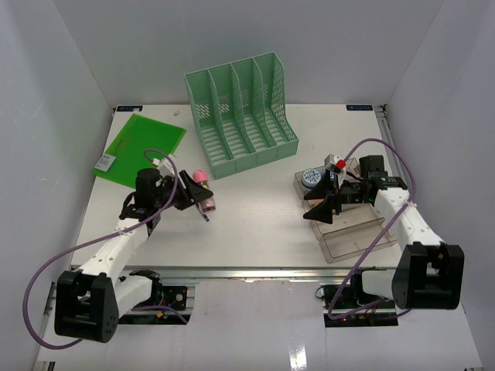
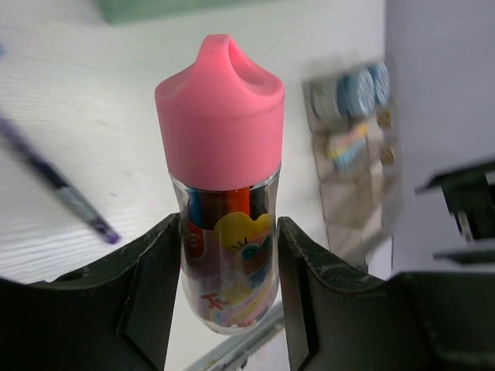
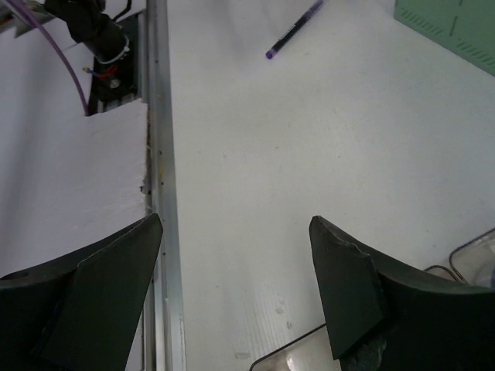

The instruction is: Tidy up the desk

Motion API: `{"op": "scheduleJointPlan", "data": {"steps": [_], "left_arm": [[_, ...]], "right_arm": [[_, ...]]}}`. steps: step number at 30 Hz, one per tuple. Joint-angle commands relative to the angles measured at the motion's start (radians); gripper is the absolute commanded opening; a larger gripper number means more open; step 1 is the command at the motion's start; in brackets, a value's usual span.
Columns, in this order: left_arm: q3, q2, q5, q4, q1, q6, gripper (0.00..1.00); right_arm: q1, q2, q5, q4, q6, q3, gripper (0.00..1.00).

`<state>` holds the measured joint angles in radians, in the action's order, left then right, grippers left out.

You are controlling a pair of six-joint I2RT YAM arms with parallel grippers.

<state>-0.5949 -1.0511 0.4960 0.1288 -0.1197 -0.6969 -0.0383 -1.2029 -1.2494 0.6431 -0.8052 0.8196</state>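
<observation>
The desk (image 1: pixel 255 212) is a white tabletop with a metal front rail (image 3: pixel 158 193). My left gripper (image 1: pixel 198 195) (image 2: pixel 228 294) is shut on a clear bottle with a pink cap (image 2: pixel 224 116) (image 1: pixel 200 178), one finger (image 2: pixel 151 286) on each side of its printed lower half. A purple pen (image 2: pixel 62 193) (image 1: pixel 206 213) (image 3: pixel 294 29) lies on the desk just beside it. My right gripper (image 1: pixel 323 199) (image 3: pixel 234 224) stands open over bare desk at the left end of a clear plastic tray (image 1: pixel 344 232), nothing between its fingers (image 3: pixel 348 286).
A green slotted file rack (image 1: pixel 241 116) (image 3: pixel 456 31) stands at the back centre. A green folder (image 1: pixel 139 145) with a small label lies at the back left. The tray's far end holds a round blue-topped item (image 1: pixel 312 176) and a second round blue-and-white item (image 1: pixel 338 164).
</observation>
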Motion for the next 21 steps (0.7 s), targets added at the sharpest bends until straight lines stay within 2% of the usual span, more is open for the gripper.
{"op": "scheduleJointPlan", "data": {"steps": [1, 2, 4, 5, 7, 12, 21], "left_arm": [[0.074, -0.03, 0.345, -0.442, -0.232, 0.016, 0.0], [0.077, -0.042, 0.339, -0.478, -0.285, 0.012, 0.0], [0.081, -0.105, 0.306, -0.666, -0.399, -0.01, 0.0], [0.072, -0.134, 0.289, -0.717, -0.442, -0.01, 0.0], [0.033, -0.202, 0.252, -0.787, -0.524, 0.004, 0.0], [-0.141, -0.356, 0.161, -0.802, -0.691, 0.073, 0.0], [-0.27, -0.502, 0.092, -0.876, -0.774, 0.08, 0.0]], "right_arm": [[0.003, -0.143, -0.199, 0.36, -0.249, 0.169, 0.84], [0.002, -0.159, -0.225, 0.453, -0.286, 0.187, 0.85], [-0.002, -0.236, -0.3, 0.662, -0.469, 0.279, 0.93], [-0.005, -0.243, -0.319, 0.664, -0.454, 0.29, 0.94], [-0.008, -0.242, -0.36, 0.665, -0.453, 0.296, 0.92], [-0.021, -0.239, -0.37, 0.665, -0.442, 0.3, 0.9], [0.007, -0.234, -0.399, 0.665, -0.401, 0.308, 0.9]]}}
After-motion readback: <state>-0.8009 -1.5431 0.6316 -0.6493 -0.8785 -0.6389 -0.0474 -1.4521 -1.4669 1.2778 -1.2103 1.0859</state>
